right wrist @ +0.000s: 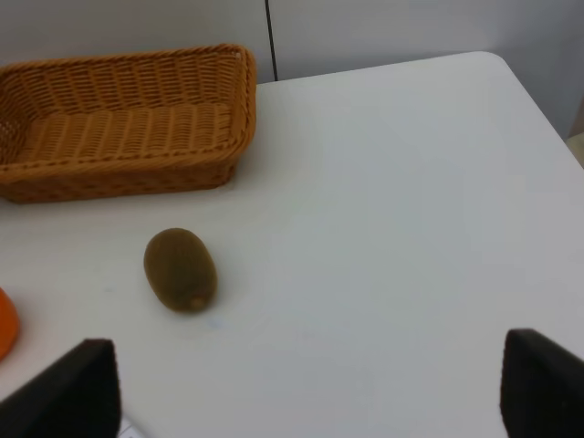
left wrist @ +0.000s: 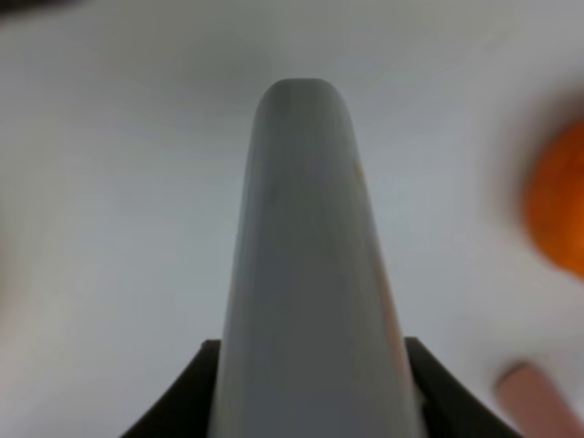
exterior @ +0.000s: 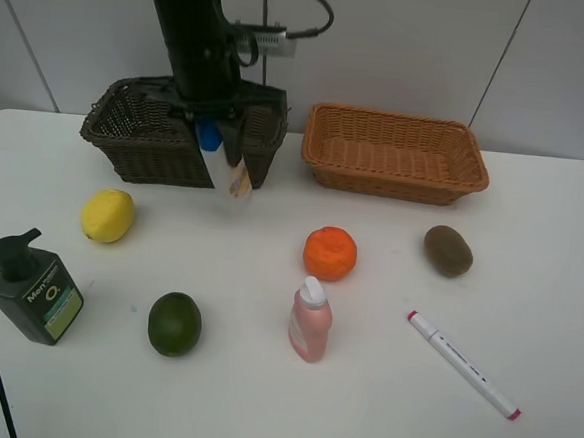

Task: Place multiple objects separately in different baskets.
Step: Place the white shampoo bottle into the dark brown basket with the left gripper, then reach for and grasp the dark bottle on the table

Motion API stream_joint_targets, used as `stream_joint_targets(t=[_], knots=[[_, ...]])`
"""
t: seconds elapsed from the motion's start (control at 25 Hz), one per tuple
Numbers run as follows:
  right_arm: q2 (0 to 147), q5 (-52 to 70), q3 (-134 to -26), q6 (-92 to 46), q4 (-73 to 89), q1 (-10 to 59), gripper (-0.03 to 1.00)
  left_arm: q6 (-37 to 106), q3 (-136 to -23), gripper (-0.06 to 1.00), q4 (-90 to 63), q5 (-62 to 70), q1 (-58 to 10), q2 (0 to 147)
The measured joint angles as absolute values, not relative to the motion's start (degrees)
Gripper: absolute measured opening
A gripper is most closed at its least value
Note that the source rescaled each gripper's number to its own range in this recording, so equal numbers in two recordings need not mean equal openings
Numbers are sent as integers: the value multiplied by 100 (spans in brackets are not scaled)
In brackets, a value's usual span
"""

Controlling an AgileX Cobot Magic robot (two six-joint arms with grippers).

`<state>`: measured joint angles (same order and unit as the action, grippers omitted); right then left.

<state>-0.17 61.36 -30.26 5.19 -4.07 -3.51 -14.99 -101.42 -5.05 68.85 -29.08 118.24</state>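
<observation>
The blue-capped white bottle is clamped in the left gripper and hangs clear of the table at the near right corner of the dark brown basket; whether it is over the interior cannot be told. Its long axis is near vertical, slightly tilted, with the cap up and the base down.

Both this basket and the light orange-tan basket look empty, so no placement is done. The yellow lemon, dark green lime, orange, brown kiwi, black-green pump bottle, small pink bottle and white red-tipped marker lie on the table, and the right gripper has its jaws wide apart, holding nothing.
</observation>
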Motion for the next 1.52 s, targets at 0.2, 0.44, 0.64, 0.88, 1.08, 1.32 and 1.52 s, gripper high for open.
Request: stream_joint_targets(t=[0.2, 0.44, 0.64, 0.88, 1.08, 1.32, 1.52], knots=[[-17, 6136, -3026, 519, -407, -351, 98, -1280, -11892, 0, -1045, 6883, -2522, 11623], [-17, 6136, -3026, 519, -407, -351, 98, -1281, -12512, 0, -997, 6877, -1696, 12526], [-17, 6136, -3026, 519, -407, -351, 98, -1270, -12512, 0, -659, 6872, -1383, 13194], [-17, 6136, -3026, 519, -407, -351, 98, -1190, -12526, 35, -130, 6872, -1364, 13345], [-17, 6136, -3026, 519, -407, -351, 98, -1178, -12573, 95, -112, 6872, -1364, 13310], [-17, 6136, -3026, 519, -407, -351, 98, -1228, -12737, 99, -357, 6878, -1364, 13071], [-17, 6136, -3026, 519, -407, -351, 98, -927, -12141, 99, -923, 6878, -1364, 12239]])
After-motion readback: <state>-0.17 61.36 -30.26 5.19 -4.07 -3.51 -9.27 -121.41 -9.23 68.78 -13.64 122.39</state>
